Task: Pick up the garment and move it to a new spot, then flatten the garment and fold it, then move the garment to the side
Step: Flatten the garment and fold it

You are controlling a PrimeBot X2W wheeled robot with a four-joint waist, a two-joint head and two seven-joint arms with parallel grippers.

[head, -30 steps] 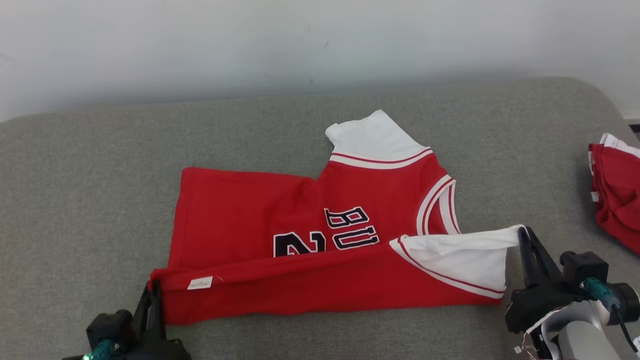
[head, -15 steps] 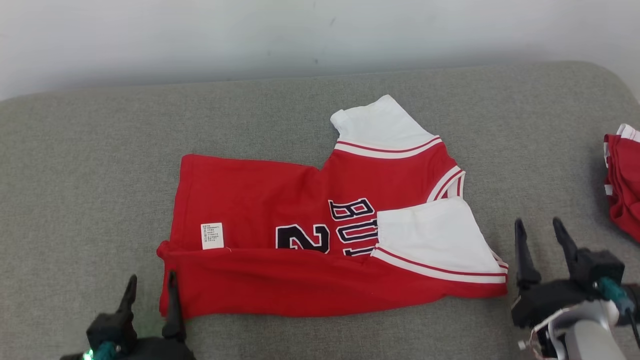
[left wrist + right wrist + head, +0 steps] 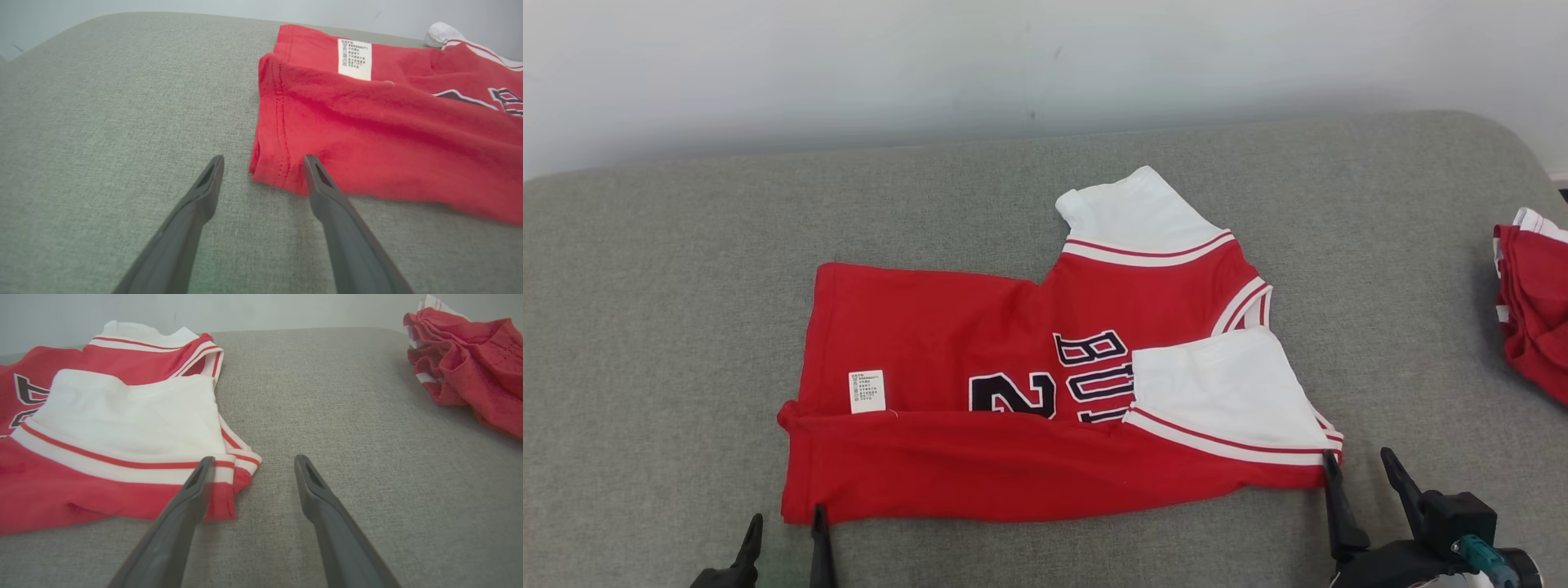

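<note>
My left gripper (image 3: pixel 787 516) is at the bottom left of the head view, jaws spread, holding nothing, with one fingertip right at the lower-left corner of the red jersey (image 3: pixel 947 327). I can't tell if it touches. My right gripper (image 3: pixel 1358 454) is at the bottom right, also wide open and empty, its left finger by the jersey's lower-right sleeve corner. The jersey lies mid-frame on the grey cushion (image 3: pixel 686 327), neck toward the right. Its near edge is folded up over the front, so one white sleeve (image 3: pixel 1225 384) covers part of the dark lettering. A white care label (image 3: pixel 867 391) shows at the fold's left end. A crumpled red-and-white garment (image 3: pixel 1531 302) sits at the right edge, well apart.
</note>
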